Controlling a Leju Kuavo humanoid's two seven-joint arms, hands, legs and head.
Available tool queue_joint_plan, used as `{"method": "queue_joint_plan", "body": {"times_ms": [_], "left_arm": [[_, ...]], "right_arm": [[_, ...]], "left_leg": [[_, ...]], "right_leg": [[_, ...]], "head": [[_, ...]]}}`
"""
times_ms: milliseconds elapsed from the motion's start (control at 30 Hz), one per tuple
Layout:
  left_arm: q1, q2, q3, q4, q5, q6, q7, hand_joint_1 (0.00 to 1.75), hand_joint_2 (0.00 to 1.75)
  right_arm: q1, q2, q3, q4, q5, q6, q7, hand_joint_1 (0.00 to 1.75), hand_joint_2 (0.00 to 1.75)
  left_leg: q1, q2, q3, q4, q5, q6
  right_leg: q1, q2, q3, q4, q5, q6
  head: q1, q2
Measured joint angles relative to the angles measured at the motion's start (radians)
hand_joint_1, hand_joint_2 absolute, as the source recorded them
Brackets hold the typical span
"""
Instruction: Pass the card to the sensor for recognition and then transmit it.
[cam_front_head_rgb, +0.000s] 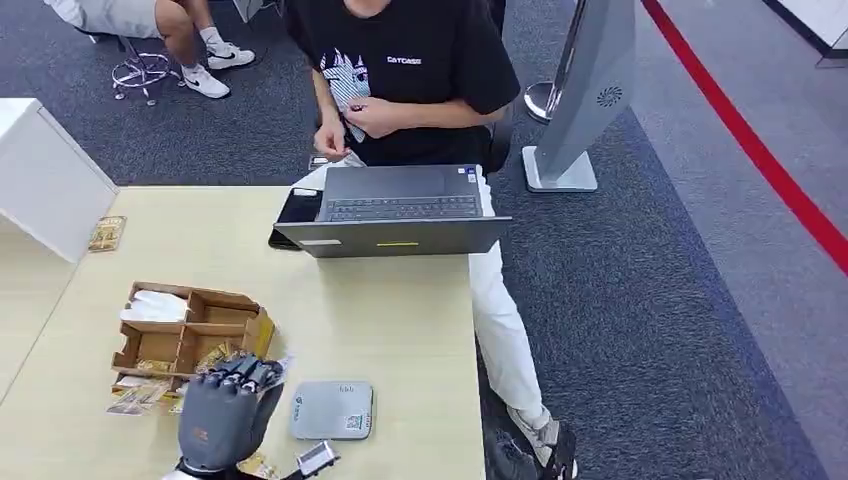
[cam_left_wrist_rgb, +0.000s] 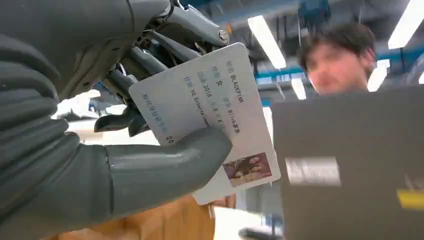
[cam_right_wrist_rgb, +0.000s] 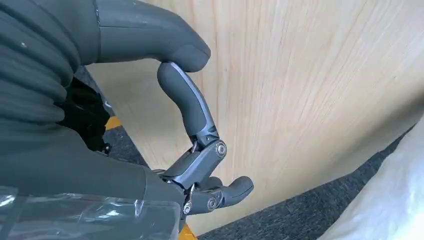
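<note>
**Left hand holds the card up beside the reader**

Over on the far left, a white box (cam_front_head_rgb: 45, 175) stands at the table's edge, well away from the hand, with a small yellowish packet (cam_front_head_rgb: 106, 233) lying at its foot. Nearer in, just beyond the left hand (cam_front_head_rgb: 222, 415), sits a brown cardboard organiser (cam_front_head_rgb: 190, 335) with several compartments; one of them holds something white, and loose cards are scattered along the side facing the hand.

The left hand itself is raised over the pale wooden table (cam_front_head_rgb: 400, 320), its back towards the robot. From the wrist camera you can see it pinching the card (cam_left_wrist_rgb: 210, 120) between the thick grey thumb (cam_left_wrist_rgb: 165, 170) and the darker fingers (cam_left_wrist_rgb: 195, 22) behind it. The card is white, printed with rows of text and a small photo at one corner, and it is tilted.

Just to the right of that hand a flat grey sensor pad (cam_front_head_rgb: 333, 409) lies on the table, apart from the card. Farther off beyond it, an open grey laptop (cam_front_head_rgb: 395, 210) faces a person in a black T-shirt (cam_front_head_rgb: 400, 70).

The right hand (cam_right_wrist_rgb: 150, 125) holds nothing; its fingers are curled in beside the tabletop's edge.
</note>
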Motion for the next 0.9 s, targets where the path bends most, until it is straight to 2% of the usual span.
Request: {"method": "queue_joint_plan", "body": {"times_ms": [233,333,733,833,900], "left_arm": [[-0.027,-0.029,-0.095,0.214,0.009,0.008,0.026,1.75,1.75],[-0.035,-0.037,-0.119,0.266,0.012,0.009,0.026,1.75,1.75],[-0.063,-0.050,-0.154,0.324,0.033,0.016,0.026,1.75,1.75],[-0.068,-0.049,-0.155,0.318,0.004,0.021,0.047,1.75,1.75],[-0.064,-0.045,-0.149,0.280,-0.008,0.021,0.045,1.75,1.75]], "right_arm": [[-0.002,0.000,0.021,0.000,0.002,-0.016,-0.016,0.00,1.75],[-0.002,0.000,0.025,0.000,0.002,-0.018,-0.017,0.00,1.75],[-0.004,0.000,0.039,0.000,0.001,-0.027,-0.020,0.00,1.75],[-0.004,0.000,0.042,0.000,0.000,-0.031,-0.020,0.00,1.75],[-0.004,0.000,0.045,0.000,0.000,-0.032,-0.020,0.00,1.75]], "left_leg": [[0.000,0.001,0.000,0.000,0.000,0.000],[0.000,0.001,0.000,0.000,0.000,0.000],[0.000,0.000,0.000,0.000,0.000,0.000],[0.000,0.000,0.000,0.000,0.000,0.000],[0.000,0.001,0.000,0.000,0.000,0.000]], "right_leg": [[0.000,0.001,-0.001,0.000,0.000,0.000],[0.000,0.001,-0.001,0.000,0.000,0.000],[0.000,0.000,0.000,0.000,0.000,0.000],[0.000,0.000,0.000,0.000,0.000,0.000],[0.000,0.001,0.000,0.000,0.000,0.000]], "head": [[0.000,0.000],[0.000,0.000],[0.000,0.000],[0.000,0.000],[0.000,0.000]]}}
